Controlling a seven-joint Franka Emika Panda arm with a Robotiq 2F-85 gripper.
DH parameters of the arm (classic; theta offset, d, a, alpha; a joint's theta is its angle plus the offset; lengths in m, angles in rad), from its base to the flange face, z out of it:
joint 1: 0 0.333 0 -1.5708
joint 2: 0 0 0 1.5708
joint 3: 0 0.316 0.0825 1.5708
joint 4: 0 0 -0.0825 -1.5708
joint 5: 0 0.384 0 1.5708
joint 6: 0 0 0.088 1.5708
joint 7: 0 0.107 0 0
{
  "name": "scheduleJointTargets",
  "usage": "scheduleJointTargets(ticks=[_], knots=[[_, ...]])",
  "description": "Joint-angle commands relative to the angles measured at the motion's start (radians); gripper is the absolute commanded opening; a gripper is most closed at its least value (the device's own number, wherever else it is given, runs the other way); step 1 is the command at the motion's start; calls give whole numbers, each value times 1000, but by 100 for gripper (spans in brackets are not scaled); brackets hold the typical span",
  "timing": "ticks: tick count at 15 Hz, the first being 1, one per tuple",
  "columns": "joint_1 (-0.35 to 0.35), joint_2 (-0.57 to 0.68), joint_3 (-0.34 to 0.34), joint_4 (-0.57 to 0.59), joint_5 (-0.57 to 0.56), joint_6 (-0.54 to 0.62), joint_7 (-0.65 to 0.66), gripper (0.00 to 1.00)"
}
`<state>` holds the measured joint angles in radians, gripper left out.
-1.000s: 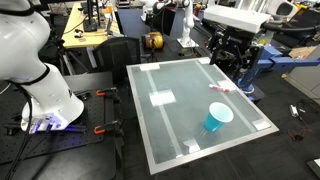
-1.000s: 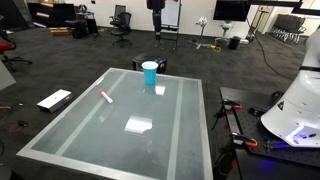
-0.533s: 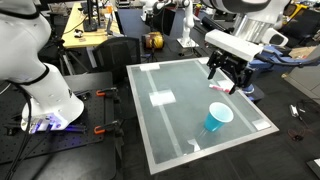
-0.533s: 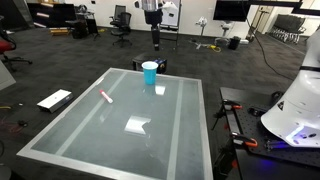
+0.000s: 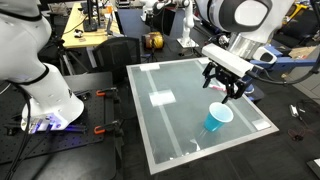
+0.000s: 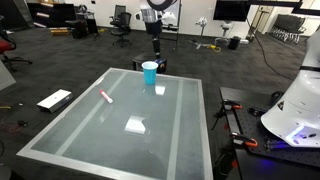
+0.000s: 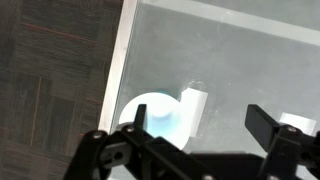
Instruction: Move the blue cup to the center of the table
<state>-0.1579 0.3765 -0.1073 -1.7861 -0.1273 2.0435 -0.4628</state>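
Gripper (image 5: pixel 226 90) hovers over the table (image 5: pixel 175 125), jaws wide open, holding nothing. Blue cup (image 5: pixel 217 118) stands upright near the table edge, lower right of frame, just below the gripper. In the wrist view it appears beside a white light reflection (image 7: pixel 193 108).

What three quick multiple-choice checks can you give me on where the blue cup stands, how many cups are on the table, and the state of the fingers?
1. The blue cup stands:
A) at the table's centre
B) near an edge of the table
C) on the floor

2. Cups on the table:
A) one
B) two
C) three

3. The gripper is:
A) shut on the cup
B) open, holding nothing
C) shut on a marker

Answers:
1 B: the wrist view shows the cup right beside the table's frame edge.
2 A: both exterior views show a single cup.
3 B: the fingers stand apart, clear of the cup.
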Motion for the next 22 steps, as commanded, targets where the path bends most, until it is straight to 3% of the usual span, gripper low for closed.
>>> scheduleJointTargets(ticks=[1,4,12,22], knots=[[-12,3,14,2,-6,-3,4,100],[-12,3,14,2,-6,-2,4,100],[-22,105,13,15,-21,138,16,100],[-21,155,26,2,-23,145,9,100]])
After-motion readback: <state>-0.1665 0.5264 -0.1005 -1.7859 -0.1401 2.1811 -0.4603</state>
